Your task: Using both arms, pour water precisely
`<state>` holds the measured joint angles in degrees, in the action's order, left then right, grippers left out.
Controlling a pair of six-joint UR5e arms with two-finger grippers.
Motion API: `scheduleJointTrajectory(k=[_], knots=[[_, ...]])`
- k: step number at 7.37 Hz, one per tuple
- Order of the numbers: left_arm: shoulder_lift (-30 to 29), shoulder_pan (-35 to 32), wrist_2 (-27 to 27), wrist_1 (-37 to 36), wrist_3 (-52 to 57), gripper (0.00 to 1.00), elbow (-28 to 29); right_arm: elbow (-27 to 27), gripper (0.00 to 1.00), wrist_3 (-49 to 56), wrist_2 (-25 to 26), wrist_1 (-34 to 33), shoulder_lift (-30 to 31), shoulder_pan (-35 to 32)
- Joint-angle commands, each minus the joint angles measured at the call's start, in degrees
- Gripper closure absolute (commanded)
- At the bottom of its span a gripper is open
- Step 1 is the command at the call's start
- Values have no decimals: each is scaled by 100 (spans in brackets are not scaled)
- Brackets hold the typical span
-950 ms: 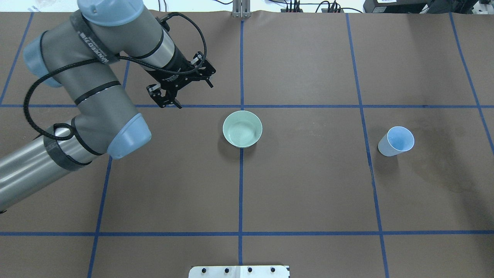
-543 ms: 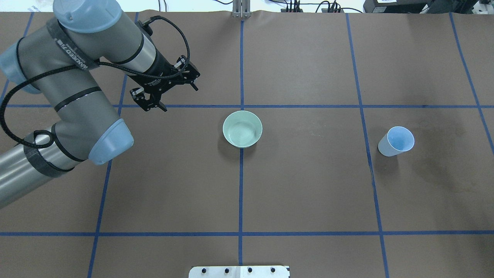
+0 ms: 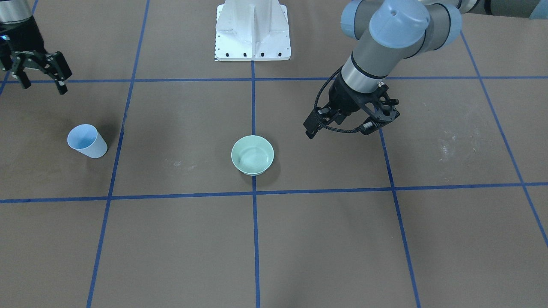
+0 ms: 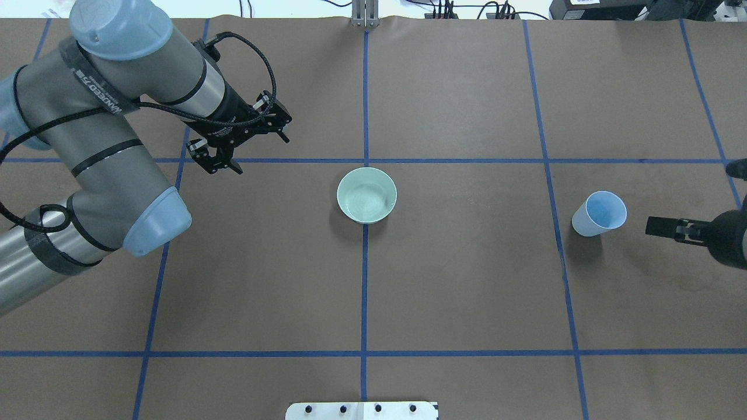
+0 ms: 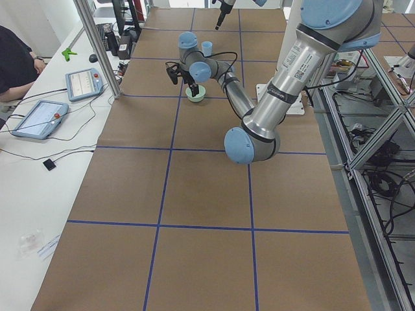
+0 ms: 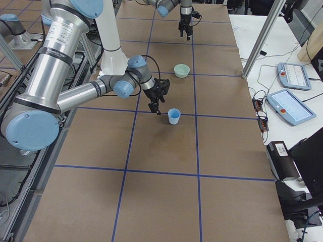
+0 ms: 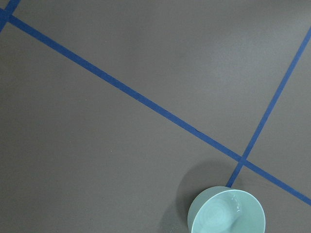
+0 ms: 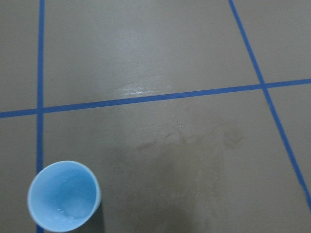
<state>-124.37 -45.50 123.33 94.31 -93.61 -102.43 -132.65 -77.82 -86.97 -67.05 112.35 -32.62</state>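
Brown paper ruled with blue tape covers your counter (image 3: 334, 239), and little stands on it. Your right gripper (image 3: 43, 87) hangs spread and empty, apart from the light-blue cup (image 3: 87, 141), which in the front-facing view stands upright at about five o'clock from it. Your left gripper (image 3: 338, 134) is spread and empty too, with the pale-green bowl (image 3: 252, 155) at about eight o'clock from it, on a tape line near the counter's middle.

The water (image 8: 63, 211) shows only as a few beads low on the cup's inner wall; you cannot tell how deep it stands there, nor whether the bowl holds any. Faint darker marks (image 8: 194, 141) lie on the paper beside the cup, possibly damp.

Expect the cup to be light and thin-walled, so a hard squeeze would likely buckle it and push water over the rim. Take it across the mid-wall, below the rim, gently; the taper may let it slip downward if wet. The bowl looks stiff, glossy and heavier, so steady it at the rim if you need to.
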Motion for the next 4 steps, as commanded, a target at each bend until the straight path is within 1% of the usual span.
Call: scheduleJointTrajectory(k=[1,2,3,4], knots=[[158,15,-2,8,1,0,-102,-7,0,-1173,2208,-378,-2,1818],[237,24,-36,43,9,0,-111,142,0,-1270,2611,-388,-2,2047],[273,41,-46,43,9,0,-102,474,1,-1480,3180,-379,-89,2302],[290,59,-46,43,9,0,-102,695,1,-1491,3421,-379,-247,2348]])
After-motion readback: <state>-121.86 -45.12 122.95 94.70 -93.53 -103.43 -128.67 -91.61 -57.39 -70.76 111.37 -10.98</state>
